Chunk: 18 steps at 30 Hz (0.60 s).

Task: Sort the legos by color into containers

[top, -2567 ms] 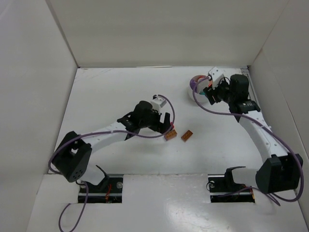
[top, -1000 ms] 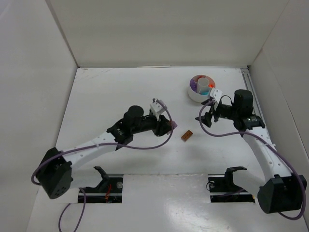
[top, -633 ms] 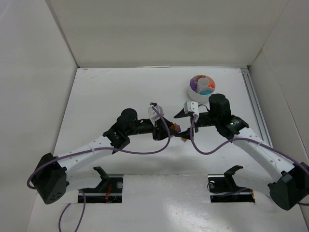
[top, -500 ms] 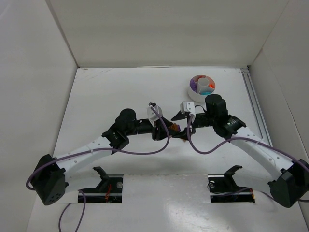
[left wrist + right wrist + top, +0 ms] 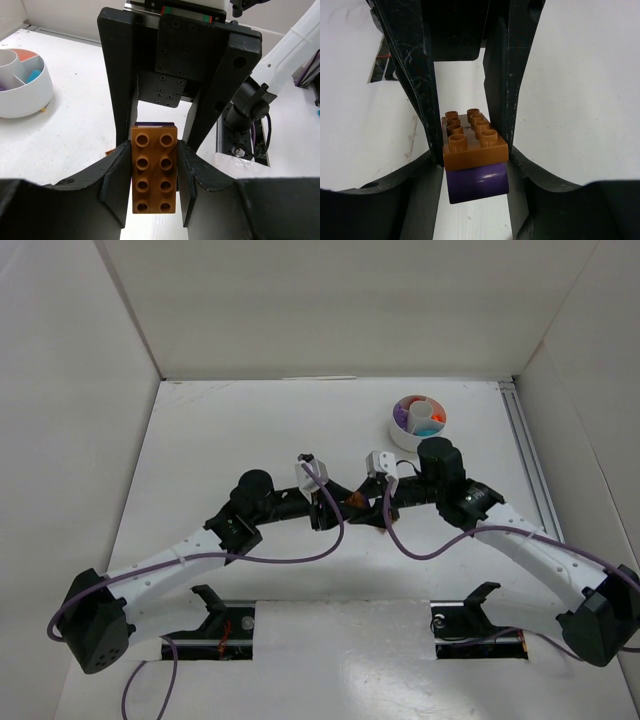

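Now right fingers (image 5: 420,190) straddle brown brick (image 5: 154,170), grip unclear, left fingers (image 5: 112,185) clamping it

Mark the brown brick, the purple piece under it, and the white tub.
brown brick (image 5: 154,170): left wrist view, studded top face.
purple piece (image 5: 477,182): right wrist view, near end face.
white tub (image 5: 402,438): top external view, outer wall.

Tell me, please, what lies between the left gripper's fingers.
The left gripper pinches a brown brick stacked on a purple piece; both wrist views show it.
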Available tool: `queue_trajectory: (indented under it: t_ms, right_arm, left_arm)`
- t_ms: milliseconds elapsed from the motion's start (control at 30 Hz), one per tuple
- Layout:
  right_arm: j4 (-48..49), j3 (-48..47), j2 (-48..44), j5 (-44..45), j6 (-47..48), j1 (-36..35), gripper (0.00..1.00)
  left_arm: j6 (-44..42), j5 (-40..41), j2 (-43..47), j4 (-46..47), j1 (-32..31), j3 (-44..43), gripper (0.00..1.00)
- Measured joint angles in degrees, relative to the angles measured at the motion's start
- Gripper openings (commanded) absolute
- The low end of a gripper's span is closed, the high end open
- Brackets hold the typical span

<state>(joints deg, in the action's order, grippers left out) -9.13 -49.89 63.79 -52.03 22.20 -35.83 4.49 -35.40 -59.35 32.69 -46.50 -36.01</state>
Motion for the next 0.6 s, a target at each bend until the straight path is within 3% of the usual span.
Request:
queue_trajectory:
  t_ms: [200, 367, 600]
  right_arm:
    - [1.2, 1.4, -0.5, 0.1, -0.3, 2.4, 0.18]
    - [0.0, 6.1, -1.2, 4.6, 0.5, 11.9, 0.18]
    - [-1.9, 6.4, 8.4, 14.1, 4.7, 12.8, 0.17]
  left_arm:
    - [-0.2, 4.0, 0.4, 0.1, -0.4, 0.2, 0.07]
    - [1.0, 10.9, 2.6, -0.9, -0.2, 2.7, 0.07]
    - [4.5, 16.2, 1.5, -1.9, 0.0, 3.3, 0.07]
